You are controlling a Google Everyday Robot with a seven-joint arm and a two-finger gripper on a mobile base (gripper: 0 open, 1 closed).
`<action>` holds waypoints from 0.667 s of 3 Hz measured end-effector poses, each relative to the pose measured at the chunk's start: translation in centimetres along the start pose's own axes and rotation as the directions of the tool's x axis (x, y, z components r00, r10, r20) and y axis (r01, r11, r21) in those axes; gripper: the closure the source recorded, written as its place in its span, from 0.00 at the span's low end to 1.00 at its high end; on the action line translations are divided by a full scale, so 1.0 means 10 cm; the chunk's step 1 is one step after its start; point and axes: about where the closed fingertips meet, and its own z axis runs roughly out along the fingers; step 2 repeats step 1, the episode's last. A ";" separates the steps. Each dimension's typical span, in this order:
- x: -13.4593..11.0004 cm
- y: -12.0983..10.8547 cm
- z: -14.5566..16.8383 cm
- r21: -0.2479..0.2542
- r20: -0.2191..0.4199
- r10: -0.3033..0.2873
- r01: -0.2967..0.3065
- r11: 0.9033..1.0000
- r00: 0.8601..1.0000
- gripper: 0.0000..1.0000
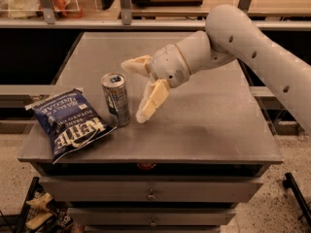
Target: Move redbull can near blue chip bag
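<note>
Silver and blue, the redbull can stands upright on the grey metal table, in the table's 8 o'clock part, with its shiny pull-tab top facing up. My gripper hangs just at the can's 3 o'clock, jaws spread wide with nothing between them. One finger reaches toward 10 o'clock, up beside the can's rim. The other slants down toward 7 o'clock, and its pale tip sits low over the tabletop, just beside the can's foot. I make out a thin strip of table between that tip and the can, so I am apart from it, though only just.

At the can's 8 o'clock lies the blue chip bag, flat on the table with its white lettering upside down from where the camera looks. Its nearest corner comes right up to the base of the can; whether the two touch I cannot tell. The bag's 9 o'clock edge pokes a little past the table's rim.

My white arm comes in from 2 o'clock, crossing above the far right of the table. Under the tabletop are drawers, and at 12 o'clock, beyond the table, runs a wooden shelf
</note>
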 end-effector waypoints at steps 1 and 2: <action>0.16 0.01 -0.26 -0.018 -0.043 0.004 -0.004 1.000 0.999 0.00; 0.16 0.01 -0.26 -0.018 -0.043 0.004 -0.004 1.000 0.999 0.00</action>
